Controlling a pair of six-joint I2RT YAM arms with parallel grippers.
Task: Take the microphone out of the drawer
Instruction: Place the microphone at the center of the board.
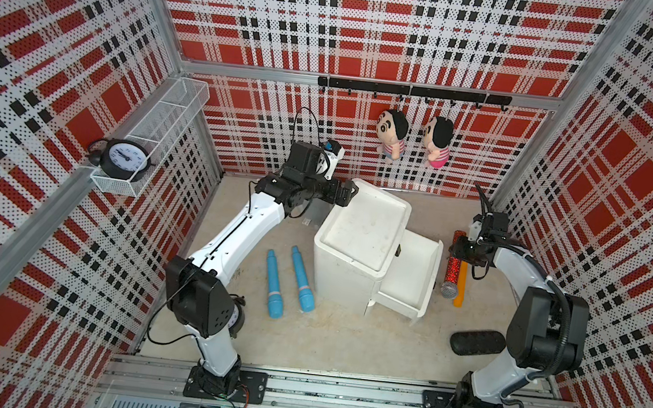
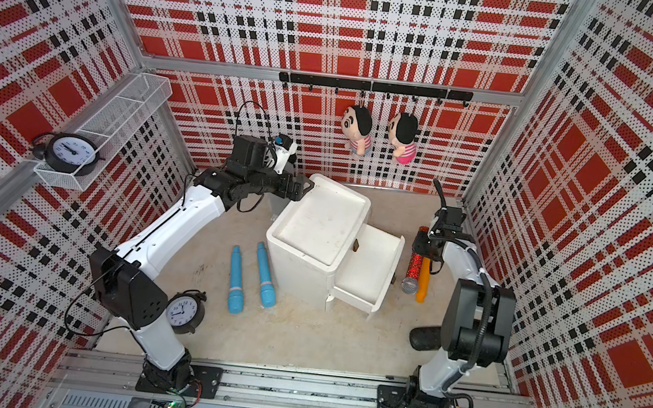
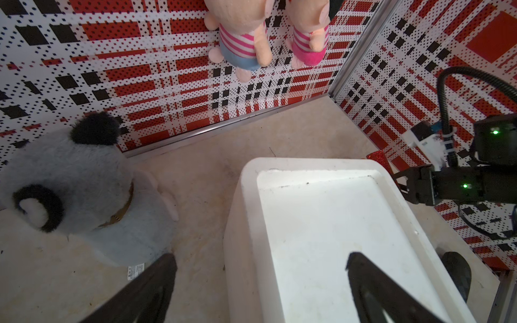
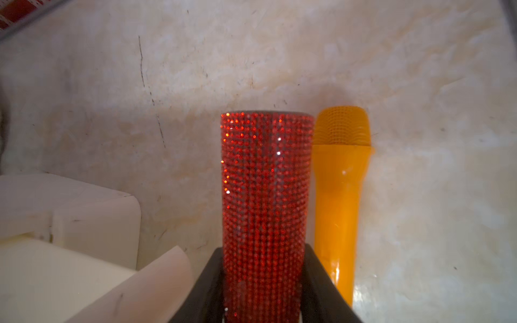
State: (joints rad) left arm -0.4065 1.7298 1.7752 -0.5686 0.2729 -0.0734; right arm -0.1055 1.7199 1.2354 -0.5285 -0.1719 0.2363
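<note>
On the left of the table (image 1: 322,338), two blue microphones (image 1: 301,279) lay side by side. Past them the left gripper (image 1: 346,194) hung released, jaws spread wide and empty, one finger over the top of the white cabinet (image 1: 359,234) and the other outside its far corner. Right of the cabinet's pulled-out drawer (image 1: 413,273), the red glitter microphone (image 1: 454,267) lay outside it, just beside the drawer front. The right gripper (image 1: 462,252) was clenched on the microphone's handle, and an orange microphone (image 1: 460,289) lay just beside it on the right.
</note>
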